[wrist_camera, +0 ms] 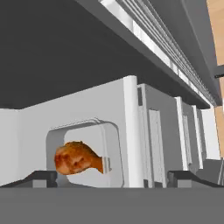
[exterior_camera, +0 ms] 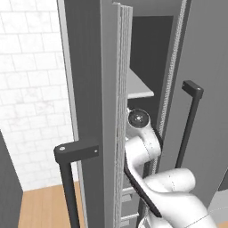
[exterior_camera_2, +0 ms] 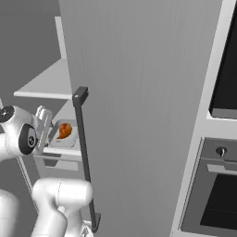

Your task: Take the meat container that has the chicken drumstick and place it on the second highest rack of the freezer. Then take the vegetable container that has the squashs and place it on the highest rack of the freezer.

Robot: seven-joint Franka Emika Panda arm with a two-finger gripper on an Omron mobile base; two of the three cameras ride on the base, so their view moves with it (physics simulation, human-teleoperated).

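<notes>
The meat container (exterior_camera_2: 59, 139), a pale tray holding the chicken drumstick (exterior_camera_2: 65, 130), rests on a shelf inside the open freezer (exterior_camera_2: 139, 92), one level below the upper shelf (exterior_camera_2: 46, 85). My gripper (exterior_camera_2: 46, 126) sits just left of the tray, open. In the hand view the tray (wrist_camera: 114, 144) and drumstick (wrist_camera: 78, 158) lie ahead of the gripper (wrist_camera: 113, 180), whose dark fingertips (wrist_camera: 39, 177) stand wide apart and hold nothing. The vegetable container with the squashs is out of view.
The freezer's thick door (exterior_camera: 89, 111) with its black bar handle (exterior_camera: 67, 178) stands close on my left, and the arm reaches through the gap. A second tall door with a handle (exterior_camera: 189, 124) flanks the right. An oven column (exterior_camera_2: 217, 194) is at far right.
</notes>
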